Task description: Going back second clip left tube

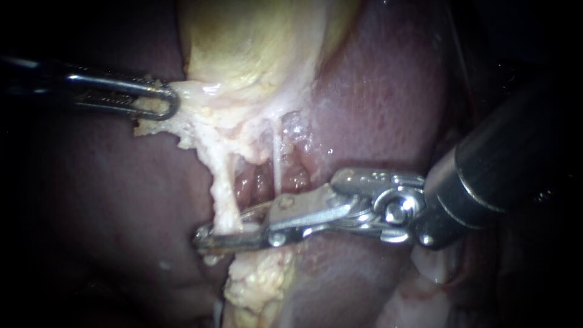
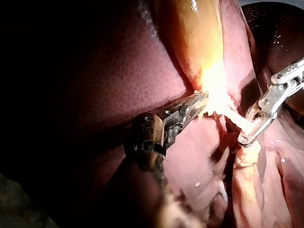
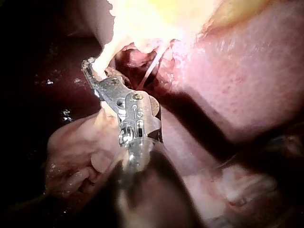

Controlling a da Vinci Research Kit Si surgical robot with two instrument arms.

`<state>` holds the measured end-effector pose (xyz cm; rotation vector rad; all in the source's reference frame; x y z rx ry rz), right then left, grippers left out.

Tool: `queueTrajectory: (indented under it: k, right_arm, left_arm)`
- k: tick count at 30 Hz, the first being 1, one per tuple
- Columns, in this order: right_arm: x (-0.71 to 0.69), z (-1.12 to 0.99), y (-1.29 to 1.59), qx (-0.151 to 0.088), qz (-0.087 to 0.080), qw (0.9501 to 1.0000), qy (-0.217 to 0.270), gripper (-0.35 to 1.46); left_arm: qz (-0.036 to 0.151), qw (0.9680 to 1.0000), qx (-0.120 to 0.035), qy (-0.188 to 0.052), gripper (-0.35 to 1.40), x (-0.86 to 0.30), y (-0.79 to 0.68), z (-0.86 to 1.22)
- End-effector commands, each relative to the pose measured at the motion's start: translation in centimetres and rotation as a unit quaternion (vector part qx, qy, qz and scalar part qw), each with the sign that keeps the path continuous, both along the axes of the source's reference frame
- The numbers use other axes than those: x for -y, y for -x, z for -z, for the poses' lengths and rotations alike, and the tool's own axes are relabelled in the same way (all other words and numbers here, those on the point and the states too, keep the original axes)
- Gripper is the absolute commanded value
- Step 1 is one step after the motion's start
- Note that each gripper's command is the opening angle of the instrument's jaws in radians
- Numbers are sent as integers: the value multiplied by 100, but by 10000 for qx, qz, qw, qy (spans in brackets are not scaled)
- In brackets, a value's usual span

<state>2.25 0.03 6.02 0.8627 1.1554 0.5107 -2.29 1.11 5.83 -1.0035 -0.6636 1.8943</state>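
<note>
Right tool (image 1: 221,231), jaws apart astride left tube (image 1: 226,193); left tool (image 1: 170,102) clamped on gallbladder (image 1: 255,42); risk: a jaw snagging on pull-back could tear the tube.

In the endoscope view the broad, glossy liver (image 1: 388,91) is showing a mottled maroon-pink, finely stippled, and is darkening to near black toward the frame's left edge. At upper centre the smooth yellow-green gallbladder (image 1: 255,36) is fading into cream-white shredded fatty tissue (image 1: 206,121) — the same pale cream is colouring the thick left tube (image 1: 226,194) and the hair-thin right tube (image 1: 277,158). Between them a wet red tissue bed (image 1: 261,182) is glistening. The slim left instrument (image 1: 170,101) is gleaming steel-grey on black. The jointed right instrument (image 1: 220,228) is shining silver — its shaft is showing dull charcoal with one pale ring.
</note>
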Motion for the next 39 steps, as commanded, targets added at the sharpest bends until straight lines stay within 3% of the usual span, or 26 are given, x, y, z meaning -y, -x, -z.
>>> queueTrajectory:
  k: [1,2,4,6,8,12,14,17,20,24,39]
  right_arm:
    - [0,0,0,-24,40,10000,-17,-35]
    - [0,-1,-1,-69,110,9999,-48,-35]
    - [2,-4,-2,-225,278,9993,100,2]
    - [5,-10,-5,-274,300,9990,194,31]
    - [8,-19,-8,-346,260,9989,201,39]
    - [15,-48,-15,-550,196,9980,224,42]
    - [17,-67,-20,-532,185,9981,265,45]
    - [16,-91,-27,-424,-4,9977,526,49]
    - [10,-106,-28,-445,-79,9959,783,50]
    - [1,-111,-23,-387,-197,9941,990,50]
    - [-10,-111,3,-368,-247,9928,1116,48]
  left_arm:
    - [1,10000,-2,0,-35,0,0,0]
    - [2,10000,-2,0,-35,0,0,1]
    - [2,10000,-2,0,-35,0,0,1]
    - [2,10000,-2,0,-35,1,0,1]
    - [2,10000,-2,0,-35,1,0,1]
    - [3,10000,-3,0,-35,1,0,1]
    - [5,10000,-4,0,-35,2,1,2]
    - [6,10000,-5,0,-35,2,1,2]
    - [6,10000,-5,0,-35,2,1,2]
    - [7,10000,-5,0,-35,2,1,3]
    - [18,10000,-13,0,-35,5,4,6]
